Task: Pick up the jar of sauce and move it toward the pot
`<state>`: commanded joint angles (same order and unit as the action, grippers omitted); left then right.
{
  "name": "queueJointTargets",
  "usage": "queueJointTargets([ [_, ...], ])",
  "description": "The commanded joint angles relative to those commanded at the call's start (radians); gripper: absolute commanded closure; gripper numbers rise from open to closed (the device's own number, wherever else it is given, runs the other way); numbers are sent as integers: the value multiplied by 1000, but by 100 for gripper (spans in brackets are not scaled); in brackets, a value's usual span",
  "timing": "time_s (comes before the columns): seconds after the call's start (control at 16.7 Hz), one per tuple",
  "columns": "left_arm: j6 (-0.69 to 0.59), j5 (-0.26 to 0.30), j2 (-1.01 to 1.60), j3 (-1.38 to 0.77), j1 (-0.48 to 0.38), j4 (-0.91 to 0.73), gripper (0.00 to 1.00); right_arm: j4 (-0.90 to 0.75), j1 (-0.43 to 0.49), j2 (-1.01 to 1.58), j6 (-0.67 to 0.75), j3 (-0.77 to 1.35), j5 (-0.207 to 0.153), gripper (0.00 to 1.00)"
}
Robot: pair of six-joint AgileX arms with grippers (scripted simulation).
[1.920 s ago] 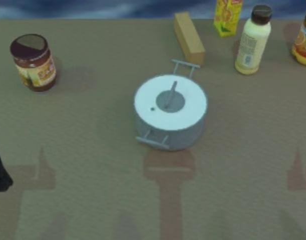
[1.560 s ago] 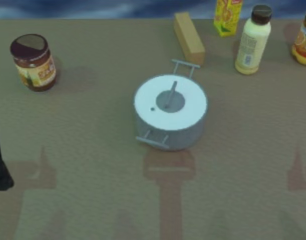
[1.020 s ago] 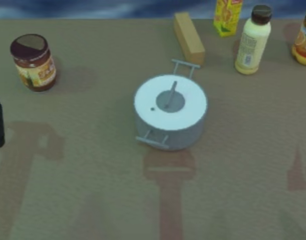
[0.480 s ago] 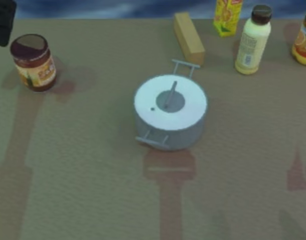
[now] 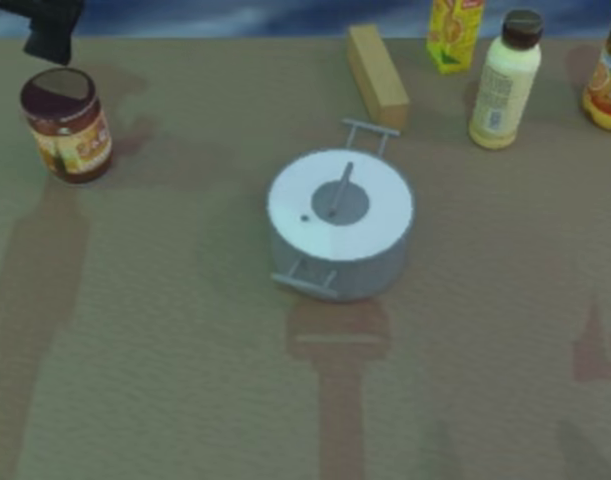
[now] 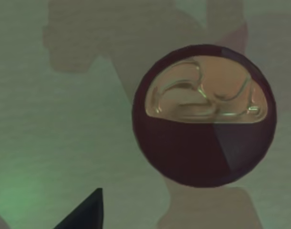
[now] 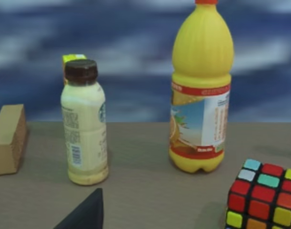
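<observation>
sauce jar (image 5: 67, 124) stands upright on the table (image 5: 185, 380) at its far left, well apart from the pot (image 5: 340, 222), which sits near the middle with its pale lid on and its two rail handles showing. my left gripper (image 5: 50, 28) hangs at the far left corner of the top view, just beyond the jar and above it, holding nothing; i cannot tell from these views how wide its fingers stand. my left wrist view looks straight down on the jar's dark brown lid (image 6: 204, 114), with only one dark fingertip (image 6: 85, 213) showing at the picture's edge, apart from the jar. my right arm is out of the top view; its wrist camera faces the far right of the table, where a cream bottle (image 7: 85, 125), a yellow juice bottle (image 7: 201, 88), a wooden block (image 7: 8, 139) and a colour cube (image 7: 259, 194) stand. a yellow carton (image 5: 454, 33) stands at the far edge beside the cream bottle.
</observation>
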<state>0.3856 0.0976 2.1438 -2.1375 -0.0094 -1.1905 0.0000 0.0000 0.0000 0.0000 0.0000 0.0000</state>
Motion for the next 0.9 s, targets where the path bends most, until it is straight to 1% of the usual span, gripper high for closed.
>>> queueJointTargets([
  [0.18, 30, -2, 187, -181, 3, -93, 0, 0, 0, 0, 0, 0, 0, 0],
  [0.42, 52, -5, 337, -320, 7, -165, 0, 0, 0, 0, 0, 0, 0, 0],
  [0.9, 54, -5, 358, -332, 2, -169, 0, 0, 0, 0, 0, 0, 0, 0],
])
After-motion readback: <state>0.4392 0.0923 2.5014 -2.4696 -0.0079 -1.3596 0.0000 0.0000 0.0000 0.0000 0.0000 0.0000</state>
